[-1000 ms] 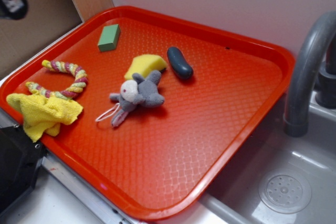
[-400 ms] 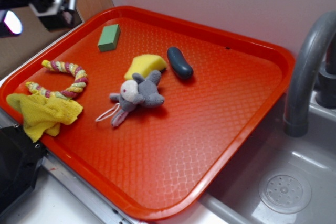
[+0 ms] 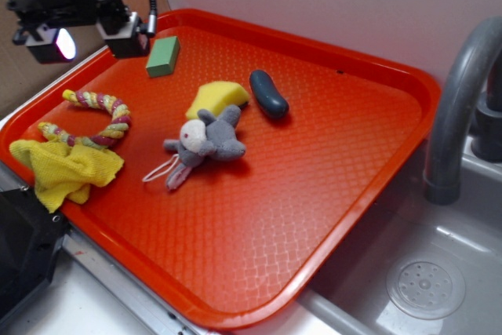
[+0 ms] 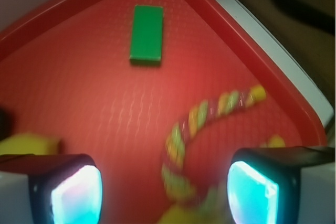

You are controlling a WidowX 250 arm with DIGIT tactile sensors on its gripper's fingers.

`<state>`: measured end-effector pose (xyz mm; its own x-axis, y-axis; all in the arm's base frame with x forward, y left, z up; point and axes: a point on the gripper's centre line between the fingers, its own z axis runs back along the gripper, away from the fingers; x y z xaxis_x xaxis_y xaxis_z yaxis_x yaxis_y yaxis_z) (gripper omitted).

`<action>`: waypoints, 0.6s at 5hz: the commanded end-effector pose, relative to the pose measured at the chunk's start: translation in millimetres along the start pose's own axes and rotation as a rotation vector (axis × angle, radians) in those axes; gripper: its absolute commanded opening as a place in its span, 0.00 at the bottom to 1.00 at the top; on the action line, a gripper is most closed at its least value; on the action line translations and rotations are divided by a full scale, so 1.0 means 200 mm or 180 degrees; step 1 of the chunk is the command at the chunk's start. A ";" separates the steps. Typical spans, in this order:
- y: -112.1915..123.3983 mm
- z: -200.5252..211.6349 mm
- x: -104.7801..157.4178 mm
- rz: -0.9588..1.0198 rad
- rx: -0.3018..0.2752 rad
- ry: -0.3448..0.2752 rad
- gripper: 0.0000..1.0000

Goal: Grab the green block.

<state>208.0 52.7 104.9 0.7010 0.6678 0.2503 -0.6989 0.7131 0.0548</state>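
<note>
The green block (image 3: 162, 56) lies flat near the far left corner of the red tray (image 3: 376, 170). In the wrist view the green block (image 4: 147, 34) shows ahead, at the top centre. My gripper (image 3: 88, 38) hangs in the air just left of the block, above the tray's left rim. It is open, its two glowing pads wide apart with nothing between them. In the wrist view the gripper (image 4: 164, 192) is over the rope toy, short of the block.
A striped rope toy (image 3: 98, 119) and yellow cloth (image 3: 67, 169) lie at the tray's left. A yellow sponge (image 3: 217, 96), a dark oblong piece (image 3: 269, 93) and a grey plush (image 3: 205, 140) sit mid-tray. A grey faucet (image 3: 455, 107) and sink (image 3: 427, 284) stand at right.
My gripper has come in from the upper left and moved right and down toward the green block. Nothing on the tray has moved.
</note>
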 end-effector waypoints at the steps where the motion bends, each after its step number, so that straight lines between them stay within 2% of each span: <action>1: 0.02 -0.17 0.31 0.0075 -0.0022 -0.0057 1.00; 2: 0.01 -0.31 0.45 -0.0003 -0.0075 -0.0004 1.00; 3: -0.03 -0.42 0.53 -0.0077 -0.0172 0.0166 1.00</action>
<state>291.3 125.0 32.6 0.7409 0.6571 0.1389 -0.6656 0.7461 0.0208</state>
